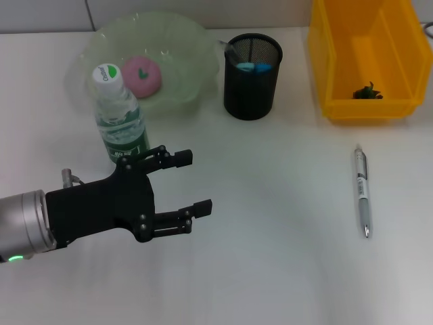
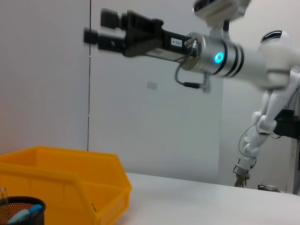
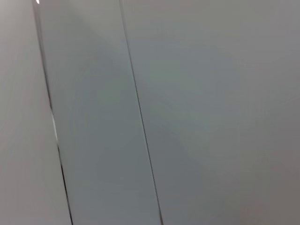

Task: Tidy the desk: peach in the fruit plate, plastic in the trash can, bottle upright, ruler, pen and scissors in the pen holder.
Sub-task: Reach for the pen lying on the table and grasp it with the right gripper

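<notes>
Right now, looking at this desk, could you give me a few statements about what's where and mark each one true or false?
1. The bottle stands upright beside the plate. True.
2. The peach lies on the bare desk. False: it sits in the plate.
3. The pen is in the pen holder. False: it lies on the desk.
4. The left gripper is open and holds nothing. True.
5. The yellow bin has something small inside. True.

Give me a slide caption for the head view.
Left end effector open beside upright bottle; pen lies on desk.
</notes>
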### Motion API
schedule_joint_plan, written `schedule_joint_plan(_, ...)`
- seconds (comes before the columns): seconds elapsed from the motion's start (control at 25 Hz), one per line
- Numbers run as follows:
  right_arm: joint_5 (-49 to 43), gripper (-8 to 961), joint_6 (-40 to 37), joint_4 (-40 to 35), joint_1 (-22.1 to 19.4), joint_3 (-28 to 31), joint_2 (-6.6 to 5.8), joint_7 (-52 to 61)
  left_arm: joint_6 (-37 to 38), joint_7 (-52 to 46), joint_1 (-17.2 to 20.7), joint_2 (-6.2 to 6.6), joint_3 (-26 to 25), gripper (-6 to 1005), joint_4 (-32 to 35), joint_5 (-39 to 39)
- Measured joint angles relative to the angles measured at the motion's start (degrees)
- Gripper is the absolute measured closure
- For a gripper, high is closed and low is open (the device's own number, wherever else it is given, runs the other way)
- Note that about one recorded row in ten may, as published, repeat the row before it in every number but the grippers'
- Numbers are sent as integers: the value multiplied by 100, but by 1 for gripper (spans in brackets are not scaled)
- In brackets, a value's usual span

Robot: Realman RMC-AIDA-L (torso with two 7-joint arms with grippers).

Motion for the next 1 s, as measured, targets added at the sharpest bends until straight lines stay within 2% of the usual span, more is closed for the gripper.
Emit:
schedule_joint_plan(0.08,-1556,198,-199,-846,-43,279,5,1646,0,2,-4,0,1,190,-5,0)
schedule_joint_plan(0.12,-1556,190,-199,-846,-43,279,5,1646,0,2,-4,0,1,190,-5,0)
schedule_joint_plan(0.16,-3052,182,-811,-1522,95,623,-13,3361,0,5,-8,-4,1,190,-8,0)
schedule_joint_plan(0.2,-3052,175,-811,-1522,95,623,-13,3361,0,5,-8,-4,1,190,-8,0)
schedule_joint_plan(0.32,-4581,151,-2135,-2135,492,1156,-26,5102,-3,6,-21,-11,12,190,-10,0)
schedule_joint_plan(0.36,-5271,152,-2896,-2445,721,1306,-26,5727,-14,7,-32,-11,22,190,-11,0)
schedule_joint_plan(0.44,-5618,153,-3163,-2552,793,1302,-25,5919,-14,7,-32,-11,22,190,-11,0)
schedule_joint_plan(0.48,-6329,154,-3650,-2687,949,1235,-21,6265,-26,7,-43,-9,27,190,-13,0)
schedule_joint_plan(0.52,-6329,154,-3650,-2687,949,1235,-21,6265,-26,7,-43,-9,27,190,-13,0)
schedule_joint_plan(0.56,-6792,155,-3934,-2596,1086,1110,-13,6492,-33,7,-49,-9,30,190,-13,0)
schedule_joint_plan(0.72,-7253,155,-3993,-2186,1189,812,-9,6759,-47,7,-55,-8,40,190,-13,0)
schedule_joint_plan(0.76,-7354,156,-3861,-1829,1209,706,-8,6833,-48,6,-58,-9,42,190,-13,0)
schedule_joint_plan(0.84,-7373,156,-3794,-1650,1223,686,-8,6849,-52,-2,-60,-9,43,191,-15,0)
schedule_joint_plan(0.88,-7389,156,-3577,-1172,1284,671,-7,6871,-55,-5,-61,-9,44,191,-24,0)
schedule_joint_plan(0.92,-7389,156,-3577,-1172,1284,671,-7,6871,-55,-5,-61,-9,44,191,-24,0)
schedule_joint_plan(0.96,-7410,156,-3325,-717,1378,671,-9,6882,-55,-3,-61,-9,44,191,-30,0)
schedule_joint_plan(1.0,-7410,156,-3325,-717,1378,671,-9,6882,-53,3,-61,-9,44,191,-39,0)
